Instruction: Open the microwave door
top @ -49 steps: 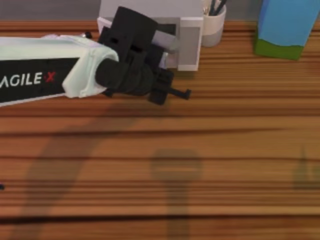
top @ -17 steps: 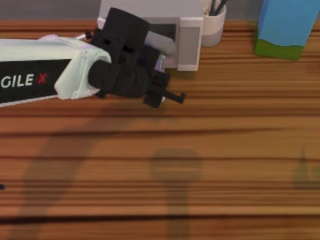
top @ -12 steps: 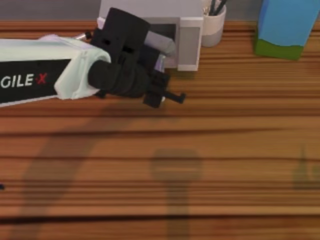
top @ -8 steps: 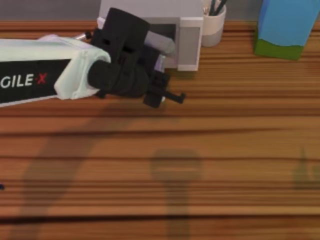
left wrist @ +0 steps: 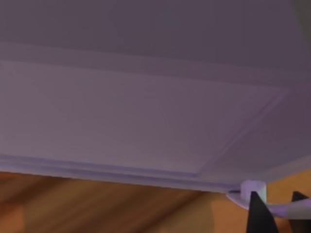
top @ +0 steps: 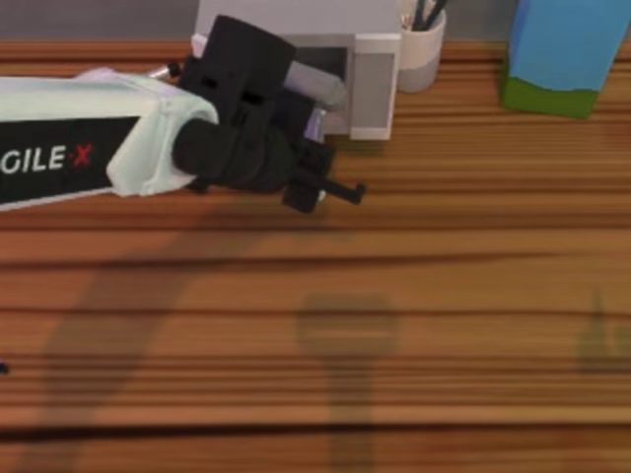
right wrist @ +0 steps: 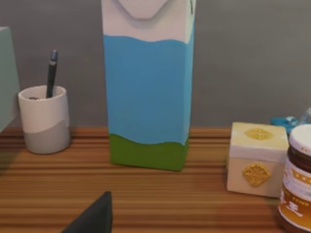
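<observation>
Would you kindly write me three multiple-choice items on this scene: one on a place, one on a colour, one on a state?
1. Relative to the microwave, the pen cup stands: A left; B right; C on top.
2. The carton has a bottom band that is: A red; B green; C yellow.
3. The carton is: A upright; B lying flat; C crushed.
B: the top view shows it at the microwave's right. B: green under blue. A: it stands on its base. The left gripper is at the microwave door; the right gripper faces the carton.
</observation>
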